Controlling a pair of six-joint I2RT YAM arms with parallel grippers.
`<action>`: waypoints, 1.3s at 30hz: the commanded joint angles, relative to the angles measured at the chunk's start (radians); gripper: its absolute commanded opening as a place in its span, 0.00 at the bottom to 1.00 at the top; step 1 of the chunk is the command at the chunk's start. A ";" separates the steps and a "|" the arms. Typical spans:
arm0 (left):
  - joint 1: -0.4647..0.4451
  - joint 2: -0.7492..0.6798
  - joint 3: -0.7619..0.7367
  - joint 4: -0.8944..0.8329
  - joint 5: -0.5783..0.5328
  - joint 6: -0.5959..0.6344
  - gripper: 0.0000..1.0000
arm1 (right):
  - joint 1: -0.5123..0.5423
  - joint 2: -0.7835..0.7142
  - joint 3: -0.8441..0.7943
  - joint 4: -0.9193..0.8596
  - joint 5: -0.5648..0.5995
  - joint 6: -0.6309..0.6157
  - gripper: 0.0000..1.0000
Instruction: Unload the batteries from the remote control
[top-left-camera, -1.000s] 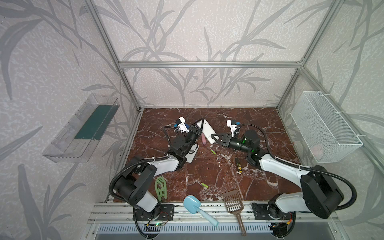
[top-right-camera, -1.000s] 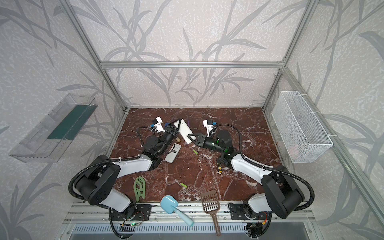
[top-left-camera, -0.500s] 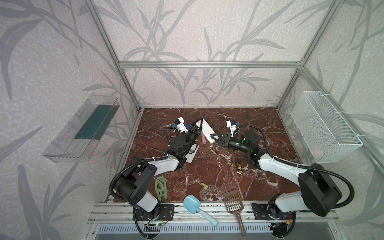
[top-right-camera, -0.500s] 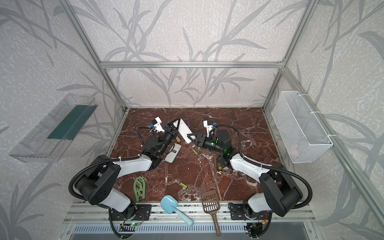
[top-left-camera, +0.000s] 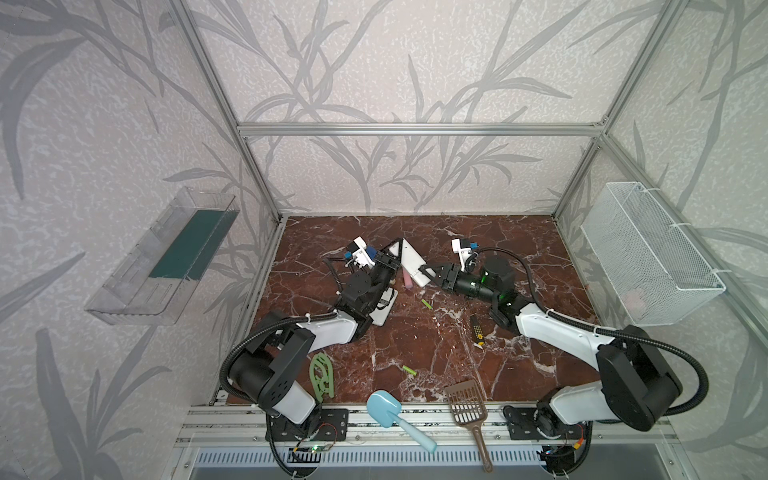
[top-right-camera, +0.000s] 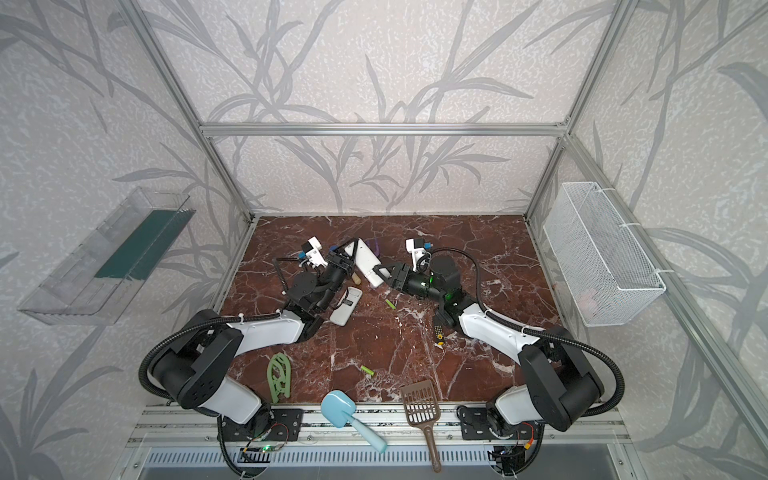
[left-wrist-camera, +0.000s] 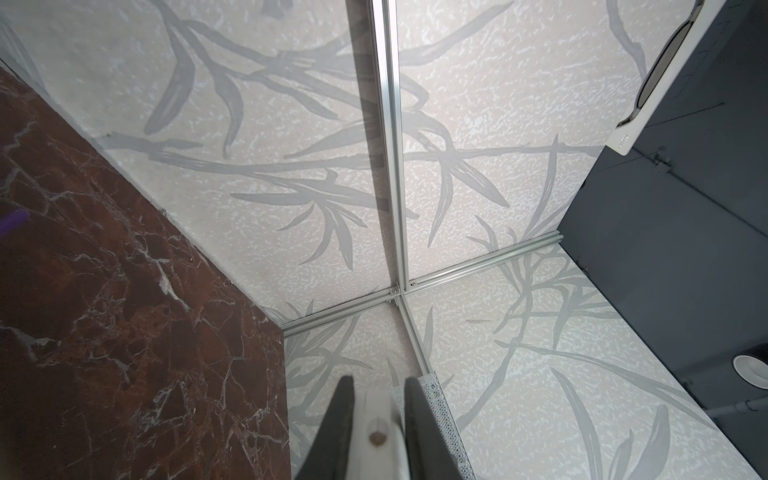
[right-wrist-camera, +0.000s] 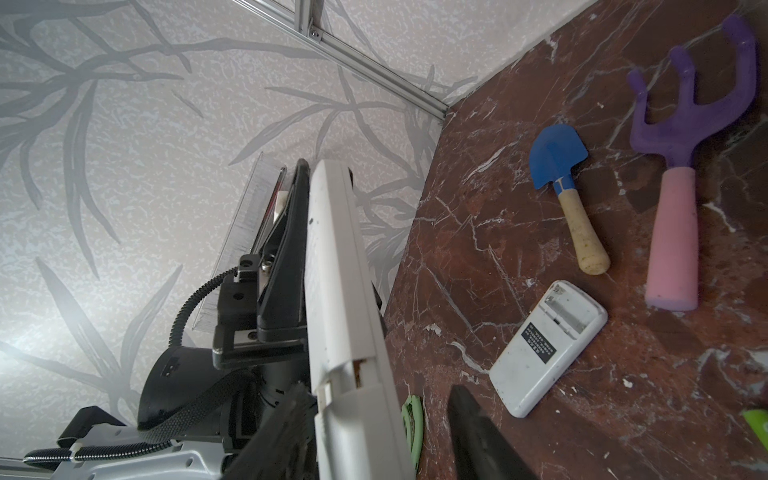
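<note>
The left gripper (left-wrist-camera: 379, 386) pinches a white remote control (top-left-camera: 413, 263) by its broad faces and holds it off the bench (top-left-camera: 540, 257), tilted, above the middle of the back half. The right gripper (right-wrist-camera: 378, 390) straddles that remote's lower end with its jaws spread. One finger (right-wrist-camera: 286, 432) lies against the casing, and the other finger (right-wrist-camera: 478, 432) stands clear of it with a gap between. A small dark opening shows in the casing at that end, but I cannot tell whether a cell sits inside. One lime-green battery (top-left-camera: 426, 304) lies on the bench near its middle, just in front of the raised remote. A second lime-green battery (top-left-camera: 409, 370) lies well apart from it, toward the middle of the front edge. A second remote (top-right-camera: 346, 306) lies back up beside the left arm, its battery bay uncovered. A yellow-black screwdriver (top-left-camera: 477, 330) lies right of the middle, beside the right arm. In the right wrist view, a toy rake (right-wrist-camera: 673, 232) with purple tines and a pink handle lies near a blue toy shovel (right-wrist-camera: 559, 158) with a wooden handle. A green plastic piece (top-left-camera: 323, 376) lies near the front left corner. A light-blue scoop (top-left-camera: 384, 409) and a brown slotted scoop (top-left-camera: 465, 405) overhang the front edge.
</note>
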 joint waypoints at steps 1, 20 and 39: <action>-0.002 0.002 -0.009 0.027 -0.022 -0.017 0.00 | -0.002 -0.028 0.033 -0.039 0.013 -0.030 0.58; 0.003 0.007 -0.006 0.018 -0.025 0.030 0.00 | -0.001 -0.076 -0.024 -0.083 -0.014 -0.028 0.57; 0.003 0.009 -0.003 0.027 -0.017 0.033 0.00 | 0.001 -0.012 -0.016 -0.003 -0.043 0.015 0.38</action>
